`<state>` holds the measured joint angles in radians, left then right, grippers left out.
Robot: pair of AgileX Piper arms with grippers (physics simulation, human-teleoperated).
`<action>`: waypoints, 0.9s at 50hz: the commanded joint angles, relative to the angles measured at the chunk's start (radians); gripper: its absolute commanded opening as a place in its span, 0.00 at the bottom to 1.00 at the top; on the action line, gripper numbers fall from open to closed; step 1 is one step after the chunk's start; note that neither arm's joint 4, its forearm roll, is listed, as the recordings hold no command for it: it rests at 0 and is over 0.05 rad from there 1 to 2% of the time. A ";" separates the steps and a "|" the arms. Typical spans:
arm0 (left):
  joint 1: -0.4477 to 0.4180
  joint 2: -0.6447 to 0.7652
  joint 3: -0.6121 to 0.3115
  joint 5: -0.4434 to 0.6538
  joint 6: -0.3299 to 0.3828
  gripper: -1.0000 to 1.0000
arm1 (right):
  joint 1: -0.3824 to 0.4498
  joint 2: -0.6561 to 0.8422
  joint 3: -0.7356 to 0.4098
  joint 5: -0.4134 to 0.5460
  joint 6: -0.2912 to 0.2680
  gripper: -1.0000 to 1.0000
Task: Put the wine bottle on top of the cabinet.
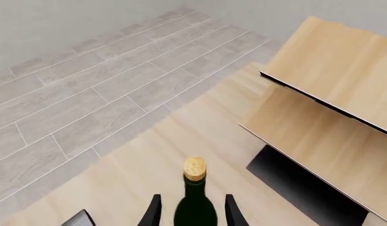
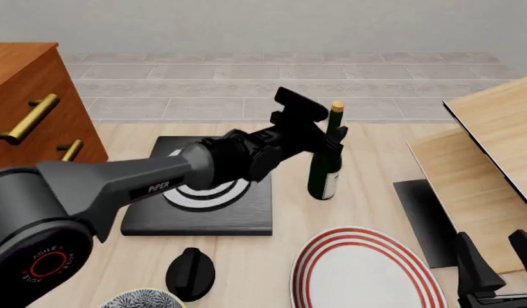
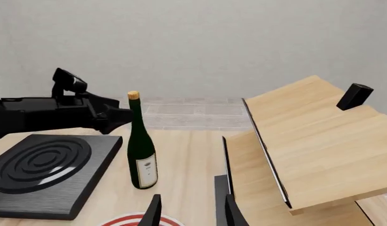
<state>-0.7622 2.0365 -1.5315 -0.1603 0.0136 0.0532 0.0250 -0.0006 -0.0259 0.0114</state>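
The dark green wine bottle [image 2: 324, 168] stands upright on the table, cork on top and white label low down; it also shows in the right wrist view [image 3: 142, 155]. My left gripper [image 2: 332, 138] is open, with one finger on each side of the bottle's shoulder. In the left wrist view, small gaps show between the bottle [image 1: 195, 207] and both fingers [image 1: 153, 213]. The reddish-brown cabinet [image 2: 24, 96] with brass handles stands at the far left. My right gripper [image 2: 494, 263] is open and empty near the front right edge.
A black slab with white rings [image 2: 203, 199] lies under my left arm. A red-striped plate [image 2: 362, 269], a black knob-like object [image 2: 190, 273] and a patterned bowl [image 2: 139, 300] sit at the front. Pale wood shelf panels [image 2: 494, 147] on a black base [image 2: 422, 218] stand at the right.
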 commanded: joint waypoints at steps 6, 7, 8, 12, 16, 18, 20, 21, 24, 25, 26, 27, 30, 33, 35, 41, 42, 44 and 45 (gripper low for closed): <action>0.008 0.045 -0.074 0.047 0.012 1.00 | 0.000 -0.001 0.000 0.000 0.003 1.00; 0.004 0.050 -0.081 0.052 0.015 1.00 | 0.001 -0.001 0.000 0.001 0.003 1.00; 0.004 0.050 -0.081 0.052 0.015 1.00 | 0.001 -0.001 0.000 0.001 0.003 1.00; -0.024 0.069 -0.107 0.069 0.024 1.00 | 0.001 0.000 0.000 0.000 0.003 1.00; -0.035 0.086 -0.131 0.085 0.024 1.00 | 0.002 0.006 0.000 -0.003 0.006 1.00; -0.034 0.088 -0.135 0.086 0.022 1.00 | 0.002 0.006 0.000 -0.003 0.006 1.00; -0.032 0.095 -0.141 0.089 0.026 1.00 | 0.002 0.007 0.000 -0.003 0.007 1.00; -0.032 0.099 -0.145 0.092 0.030 1.00 | 0.001 0.007 0.000 -0.003 0.007 1.00; -0.036 0.105 -0.167 0.111 0.036 1.00 | 0.001 0.009 0.000 -0.004 0.009 1.00; -0.036 0.106 -0.173 0.115 0.035 1.00 | 0.001 0.009 0.000 -0.005 0.010 1.00; -0.036 0.106 -0.174 0.115 0.035 1.00 | 0.001 0.009 0.000 -0.005 0.010 1.00; -0.039 0.109 -0.176 0.118 0.047 1.00 | 0.000 0.011 0.000 -0.005 0.011 1.00; -0.048 0.109 -0.183 0.131 0.054 1.00 | 0.000 0.009 0.000 -0.004 0.012 1.00; -0.037 0.104 -0.178 0.126 0.052 1.00 | 0.000 0.011 0.000 -0.005 0.013 1.00; -0.027 0.097 -0.170 0.117 0.039 1.00 | 0.000 0.012 0.000 -0.006 0.013 1.00; -0.024 0.099 -0.176 0.119 0.054 1.00 | 0.000 0.012 0.000 -0.006 0.014 1.00; -0.022 0.100 -0.175 0.117 0.051 1.00 | 0.000 0.013 0.000 -0.006 0.014 1.00; -0.019 0.098 -0.171 0.111 0.045 1.00 | 0.000 0.012 0.000 -0.006 0.014 1.00; -0.016 0.098 -0.170 0.109 0.043 1.00 | 0.001 0.012 0.000 -0.006 0.013 1.00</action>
<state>-0.7890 2.1341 -1.6988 -0.0477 0.0590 0.0533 0.0356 -0.0005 -0.0311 0.0236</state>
